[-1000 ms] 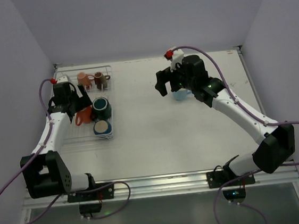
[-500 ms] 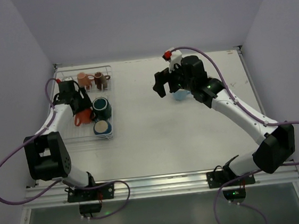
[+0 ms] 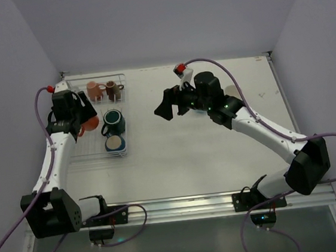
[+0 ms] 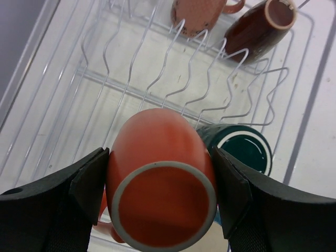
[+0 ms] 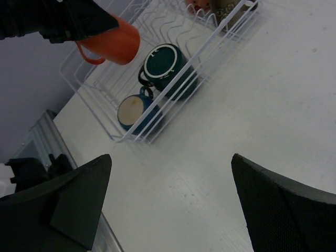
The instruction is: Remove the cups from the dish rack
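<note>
While its fingers [image 4: 86, 181] press on either side of the orange mug [image 4: 157, 157], the left tool [image 4: 160, 202] grips it, base toward the wrist camera, over the dish rack [image 4: 126, 89]. The dark green mug [image 4: 244, 149], navy mug [image 5: 134, 110], salmon mug [image 4: 197, 11] and brown mug [image 4: 260, 26] lie in the rack, at the upper left of the top view. The right tool [image 3: 172, 104] is spread wide and empty above the table [image 3: 178, 161], in the upper centre of that view.
</note>
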Robot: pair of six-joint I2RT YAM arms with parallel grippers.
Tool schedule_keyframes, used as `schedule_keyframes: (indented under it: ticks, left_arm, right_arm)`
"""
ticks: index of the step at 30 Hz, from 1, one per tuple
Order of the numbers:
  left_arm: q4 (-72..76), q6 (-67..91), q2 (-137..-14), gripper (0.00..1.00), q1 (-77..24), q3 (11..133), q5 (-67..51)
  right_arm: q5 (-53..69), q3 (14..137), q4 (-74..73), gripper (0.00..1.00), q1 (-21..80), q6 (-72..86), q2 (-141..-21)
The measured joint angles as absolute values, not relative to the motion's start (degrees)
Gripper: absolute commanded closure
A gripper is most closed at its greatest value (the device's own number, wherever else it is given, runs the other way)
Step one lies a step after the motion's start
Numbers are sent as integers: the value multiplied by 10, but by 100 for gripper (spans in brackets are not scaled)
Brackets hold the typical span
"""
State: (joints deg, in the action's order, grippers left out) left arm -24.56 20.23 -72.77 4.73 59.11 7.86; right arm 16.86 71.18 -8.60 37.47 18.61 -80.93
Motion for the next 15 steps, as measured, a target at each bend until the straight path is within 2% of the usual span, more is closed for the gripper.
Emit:
schedule_keyframes:
  ticks: [4, 8, 15]
  left_arm:
    - [-252, 208, -679, 88, 48, 589, 75]
    - [-266, 221, -632, 88, 48, 589, 48]
    - [-248, 298, -542, 88, 48, 583, -102]
  right_arm:
    - [204, 698, -39, 1, 399, 258, -818]
    - [256, 668, 83, 2, 425, 362, -833]
    - [349, 645, 283, 6, 436, 497, -908]
